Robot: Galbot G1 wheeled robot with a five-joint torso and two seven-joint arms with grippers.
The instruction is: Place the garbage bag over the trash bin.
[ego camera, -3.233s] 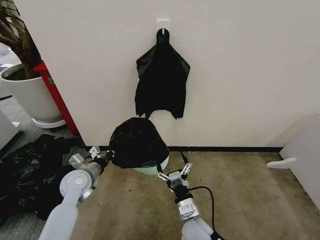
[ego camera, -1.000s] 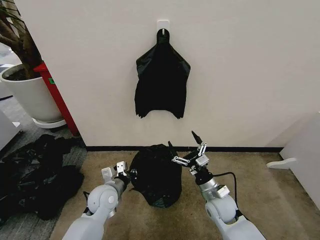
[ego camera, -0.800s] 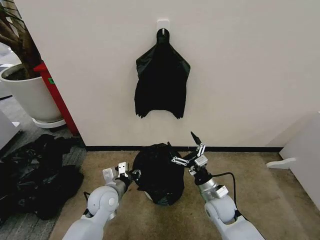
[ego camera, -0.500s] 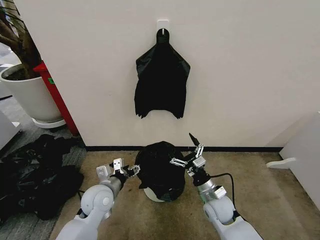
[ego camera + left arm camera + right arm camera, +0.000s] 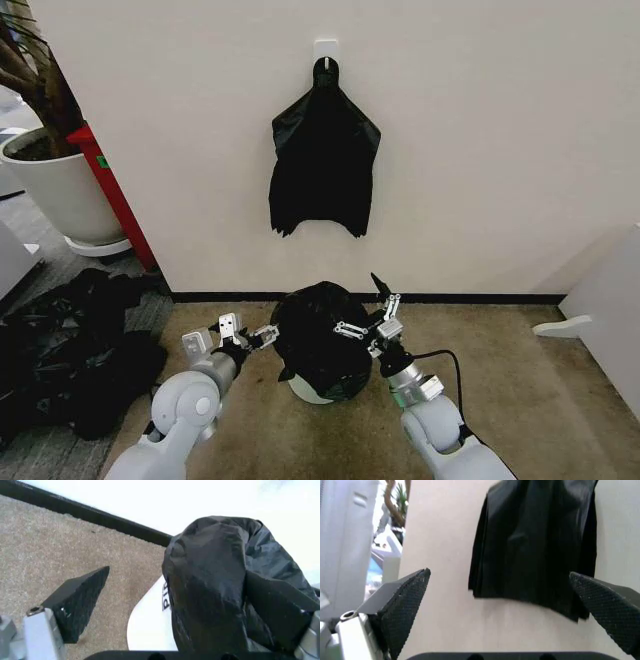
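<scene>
Since prior frame: right gripper [image 5: 366, 309] rose higher, fingers still spread; left gripper [image 5: 247, 338] fingers spread too.

Several garbage bags [image 5: 318, 338], one trash bin [image 5: 312, 388], two claws.

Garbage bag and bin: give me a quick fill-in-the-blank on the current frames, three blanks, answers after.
1. The garbage bag is draped over the white ____.
2. The left tool sits beside the bag with its fingers ____.
3. A bundle of black bags hangs on the ____ above the trash bin.

Answers: trash bin; open; wall
</scene>
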